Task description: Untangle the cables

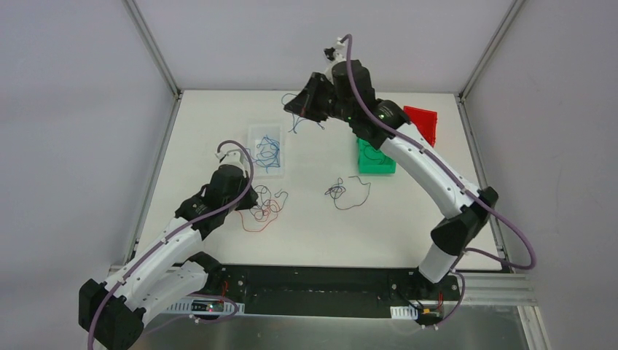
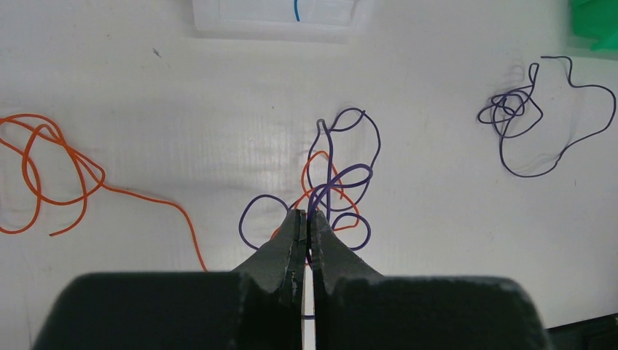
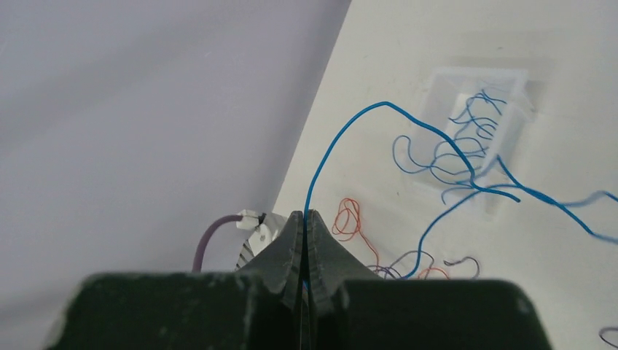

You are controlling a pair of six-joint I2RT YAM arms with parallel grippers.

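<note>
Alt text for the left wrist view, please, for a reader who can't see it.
The left gripper, jaws shut, pinches a dark cable tangled with a red cable on the white table. A loose red cable lies to the left, a second dark cable to the right.

From my console I see a white desk [image 1: 408,226] boxed in on three sides by plain, pale grey walls: the back wall [image 1: 313,36], the left wall [image 1: 65,146] and the right wall [image 1: 568,131]. A slanted aluminium post [image 1: 153,51] stands at the far left corner and a second post [image 1: 492,47] at the far right. A black base plate [image 1: 321,288] lies along the near edge, with a ribbed aluminium rail [image 1: 495,288] beside it on the right. The light is soft and even, and shadows are faint. On my left wrist feed the desk top shows fine parallel ridges and a dull sheen.
</note>
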